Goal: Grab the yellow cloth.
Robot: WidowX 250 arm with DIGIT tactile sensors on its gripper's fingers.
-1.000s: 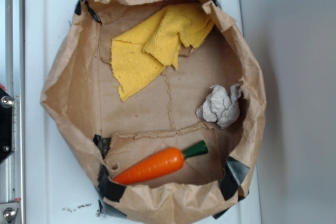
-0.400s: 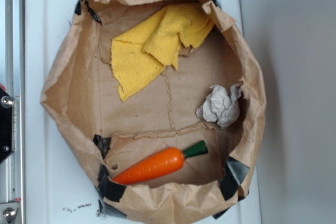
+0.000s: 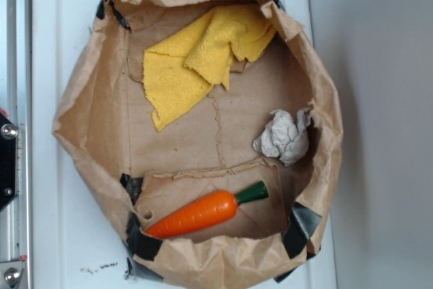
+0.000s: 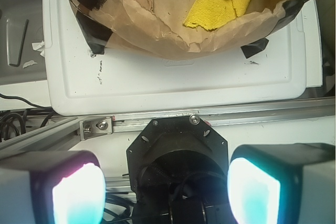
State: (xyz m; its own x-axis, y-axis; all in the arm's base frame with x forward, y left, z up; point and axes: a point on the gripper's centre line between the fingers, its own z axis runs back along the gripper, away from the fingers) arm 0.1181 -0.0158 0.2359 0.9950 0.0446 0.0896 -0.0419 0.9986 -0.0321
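Note:
The yellow cloth (image 3: 199, 55) lies crumpled in the upper part of a brown paper bag (image 3: 88, 113) spread open on a white board. In the wrist view the yellow cloth (image 4: 223, 1) shows at the top, inside the bag's rim. My gripper (image 4: 165, 192) is far back from the bag, over the robot's black base, and does not show in the exterior view. Its two glowing pads (image 4: 77, 195) stand wide apart with nothing between them.
An orange toy carrot (image 3: 203, 212) lies at the bag's lower end, and a grey-white paper wad (image 3: 284, 137) at its right side. The white board (image 4: 173, 85) borders a metal rail (image 4: 220, 116). Black tape patches (image 3: 301, 225) mark the bag's corners.

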